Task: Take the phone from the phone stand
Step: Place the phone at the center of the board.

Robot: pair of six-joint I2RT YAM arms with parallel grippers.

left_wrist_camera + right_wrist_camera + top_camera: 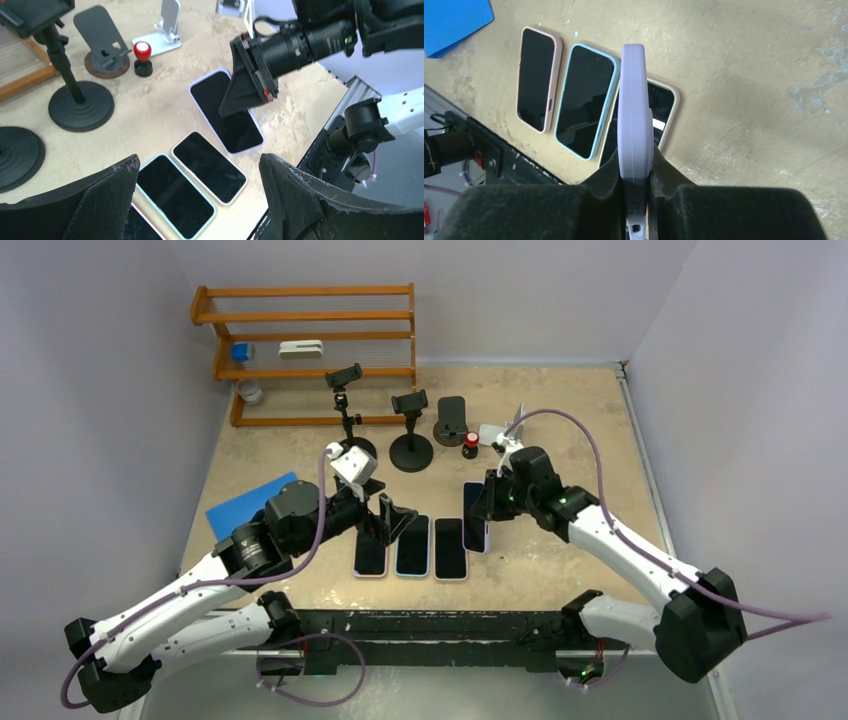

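We see the lavender-cased phone [633,100] pinched edge-on between the jaws of the right gripper [637,170]. It sits low over the tan table [749,75], just beside three flat dark-screened phones [586,100]. Our left gripper [388,520] hovers over that row, jaws spread.

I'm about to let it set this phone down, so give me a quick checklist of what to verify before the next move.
1. Right gripper jaws shut on the lavender phone: ok.
2. Lavender phone away from the phone stands: ok.
3. Lavender phone resting on the table: cannot tell.
4. Bare table beside the cream phone to set it on: ok.
5. Left gripper open and apart from the lavender phone: ok.
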